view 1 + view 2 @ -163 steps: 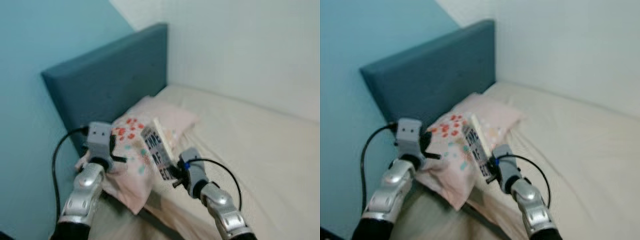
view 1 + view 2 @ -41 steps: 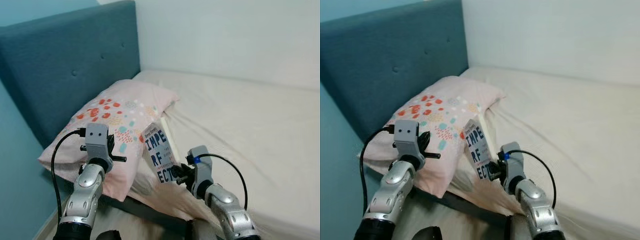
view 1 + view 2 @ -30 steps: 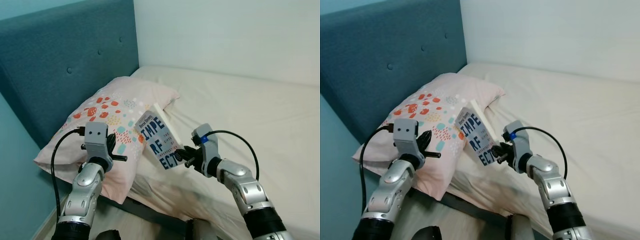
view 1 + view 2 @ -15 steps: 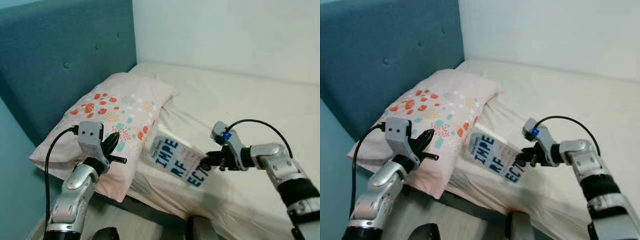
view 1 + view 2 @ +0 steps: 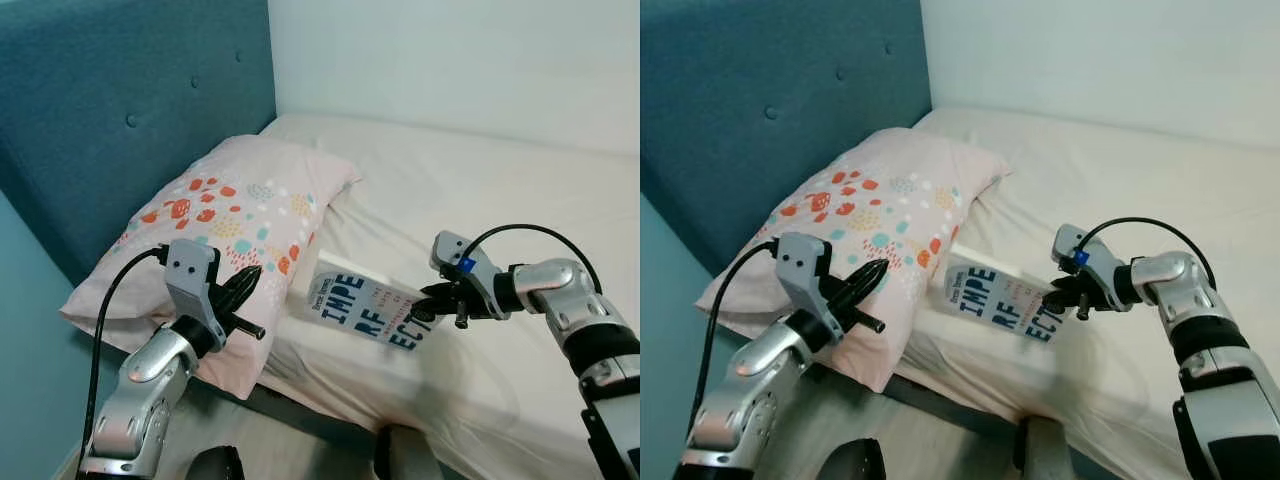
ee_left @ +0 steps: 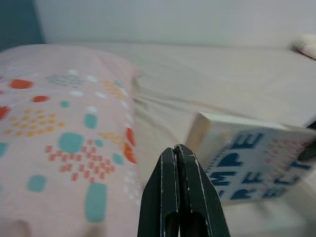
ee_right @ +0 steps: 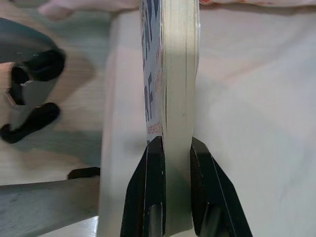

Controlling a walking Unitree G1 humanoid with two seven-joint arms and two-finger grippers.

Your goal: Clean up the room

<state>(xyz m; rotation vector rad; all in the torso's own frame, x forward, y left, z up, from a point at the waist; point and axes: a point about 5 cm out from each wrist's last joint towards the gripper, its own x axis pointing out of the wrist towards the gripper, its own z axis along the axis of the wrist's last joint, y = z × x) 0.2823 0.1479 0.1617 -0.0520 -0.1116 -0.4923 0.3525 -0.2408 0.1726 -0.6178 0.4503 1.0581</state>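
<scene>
A white book (image 5: 368, 310) with big blue letters on its cover lies low over the cream bed (image 5: 500, 200), just right of the pillow. My right gripper (image 5: 422, 314) is shut on the book's near-right edge; in the right wrist view its fingers (image 7: 154, 173) pinch the book (image 7: 173, 98) across its page block. My left gripper (image 5: 245, 285) is shut with nothing in it and hovers at the front corner of the pink pillow (image 5: 215, 235) with red and teal spots. The left wrist view looks past the shut fingers (image 6: 180, 197) to the pillow (image 6: 59, 128) and book (image 6: 247, 158).
A blue padded headboard (image 5: 120, 110) rises behind the pillow, and a pale wall (image 5: 450, 60) runs along the bed's far side. The bed's dark front edge (image 5: 300, 405) and wood floor lie below my arms. My own dark feet (image 7: 34, 94) stand on the floor.
My right gripper has kept its hold and tipped the book sideways, still on edge, lowering it to the mattress beside the pillow. My left gripper has turned toward the book.
</scene>
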